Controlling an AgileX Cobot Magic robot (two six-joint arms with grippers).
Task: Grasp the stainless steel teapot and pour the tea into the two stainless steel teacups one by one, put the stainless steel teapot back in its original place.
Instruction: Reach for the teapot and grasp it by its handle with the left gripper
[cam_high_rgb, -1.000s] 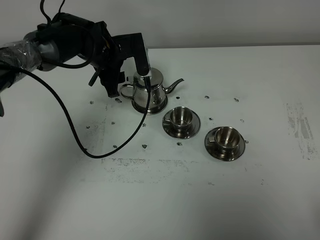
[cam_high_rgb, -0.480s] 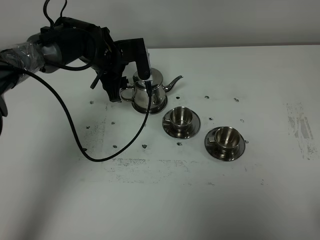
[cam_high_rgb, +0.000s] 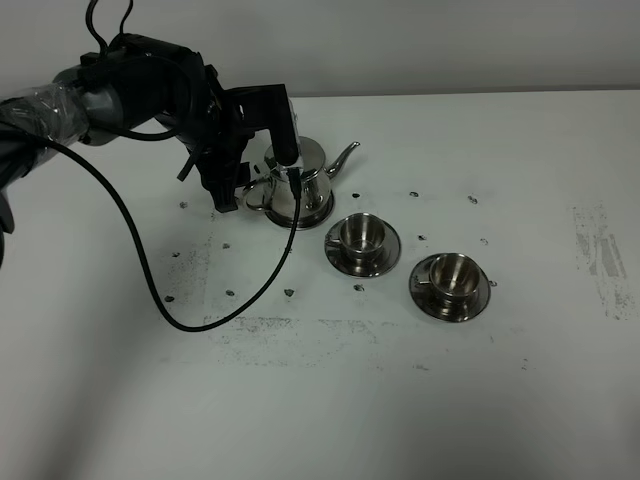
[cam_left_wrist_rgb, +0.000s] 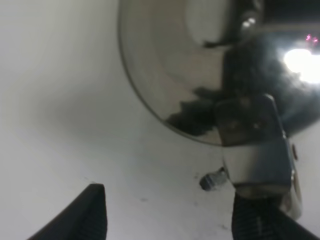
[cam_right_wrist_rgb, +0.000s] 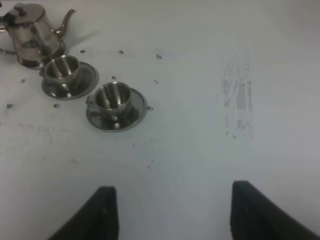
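At the table's back left, the teapot (cam_high_rgb: 300, 185) stands just behind the nearer cup (cam_high_rgb: 360, 233), and the left gripper (cam_high_rgb: 257, 180) is at it, jaws spread, one finger beside the loop handle (cam_left_wrist_rgb: 255, 150), nothing clamped! Polished steel: rigid, probably slippery, weighty if full, so that handle looks the soundest hold. Right gripper (cam_right_wrist_rgb: 170, 212) hangs unclenched, well clear

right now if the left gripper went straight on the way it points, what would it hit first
Likely the stainless steel teapot: its loop handle lies just ahead of the open left gripper, near one finger, body behind it. Depth is unclear this close.
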